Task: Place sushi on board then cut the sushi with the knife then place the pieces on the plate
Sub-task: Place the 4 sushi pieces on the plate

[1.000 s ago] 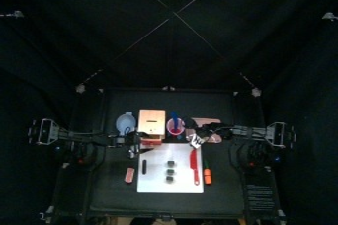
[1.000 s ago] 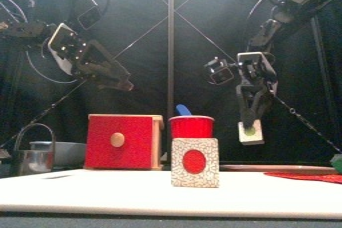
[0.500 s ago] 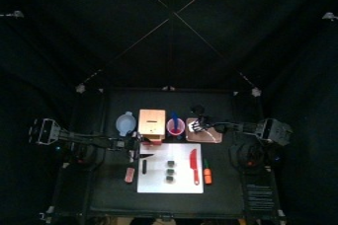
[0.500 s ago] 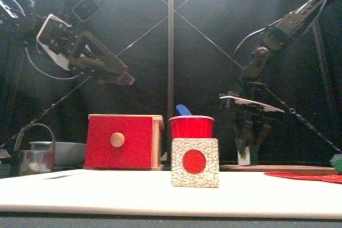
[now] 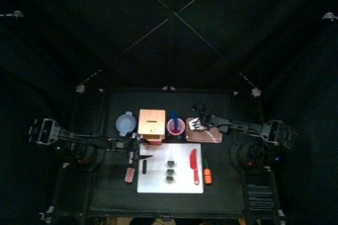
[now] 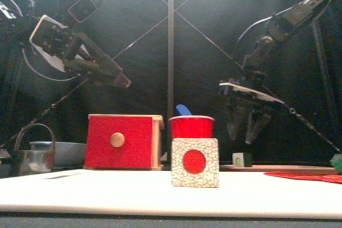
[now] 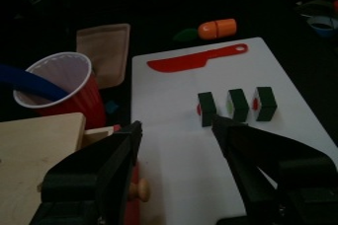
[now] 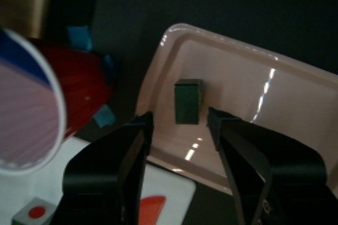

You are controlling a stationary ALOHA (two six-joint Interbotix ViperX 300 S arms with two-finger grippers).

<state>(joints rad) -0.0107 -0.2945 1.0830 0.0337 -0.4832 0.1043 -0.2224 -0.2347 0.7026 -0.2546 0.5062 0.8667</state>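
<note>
Black right gripper [image 8: 180, 120] hangs, jaws spread, over a sushi piece [image 8: 188, 101] by the rim of the pink tray [image 8: 271, 111]; left gripper [image 7: 179, 130] likewise spread.

Red cup [image 6: 193, 128], wooden box [image 6: 123, 140] stand just behind board [image 7: 165, 91].

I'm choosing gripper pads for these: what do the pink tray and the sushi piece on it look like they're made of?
The pink tray looks like smooth, glossy moulded plastic: bright streaks of light reflect off its surface and its rim is rounded. The sushi piece on it looks hard and matte, with flat faces, crisp edges and no shine. It is probably plastic or painted wood, but the views do not show which.
</note>
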